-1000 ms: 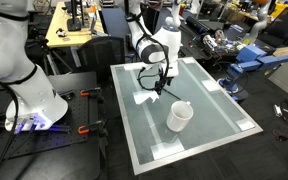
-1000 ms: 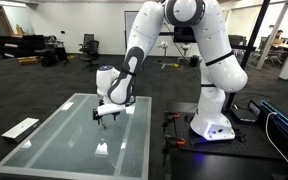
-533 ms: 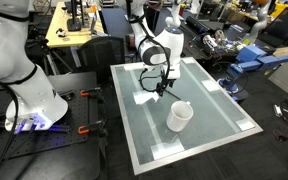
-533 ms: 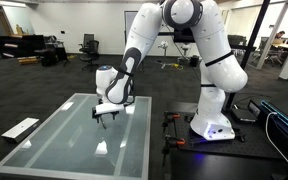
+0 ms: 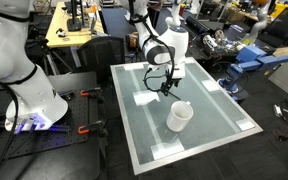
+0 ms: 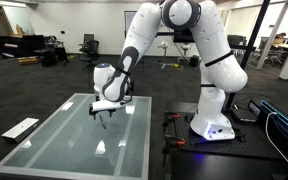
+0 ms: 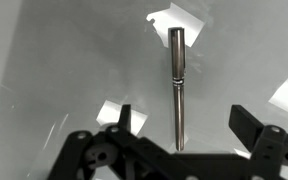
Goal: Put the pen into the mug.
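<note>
The thin black pen lies on the pale glass table top, pointing away from me in the wrist view. My gripper hovers just over its near end, open, with one finger on each side and neither touching it. In both exterior views the gripper hangs low over the table's middle. The white mug stands upright a short way in front of the gripper, apart from it. The pen itself can just be made out in the exterior views.
Bright light patches reflect on the glass. The robot's white base stands beside the table. Desks, chairs and lab gear surround the table beyond its edges.
The gripper has shifted a little across the table and slightly upward. The mug has not moved.
</note>
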`<action>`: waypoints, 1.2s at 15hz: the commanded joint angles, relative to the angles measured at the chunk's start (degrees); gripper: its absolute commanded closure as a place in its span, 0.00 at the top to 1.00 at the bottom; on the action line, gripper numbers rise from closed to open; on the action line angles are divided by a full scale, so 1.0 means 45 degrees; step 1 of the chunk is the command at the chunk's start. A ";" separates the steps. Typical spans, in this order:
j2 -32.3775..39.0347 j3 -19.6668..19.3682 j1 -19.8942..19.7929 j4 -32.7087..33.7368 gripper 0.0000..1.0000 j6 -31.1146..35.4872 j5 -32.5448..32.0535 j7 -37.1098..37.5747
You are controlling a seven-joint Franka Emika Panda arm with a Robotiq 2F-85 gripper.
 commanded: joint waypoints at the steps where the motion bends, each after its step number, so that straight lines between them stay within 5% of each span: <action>1: 0.0349 -0.0146 0.0061 0.0572 1.00 -0.0322 0.0342 -0.0210; 6: 0.0659 -0.0177 0.0047 0.0901 1.00 -0.0404 0.0376 -0.0241; 8: 0.0744 -0.0235 0.0100 0.0972 0.74 -0.0371 0.0346 -0.0218; 18: 0.0895 -0.0268 0.0098 0.1046 0.00 -0.0314 0.0383 -0.0222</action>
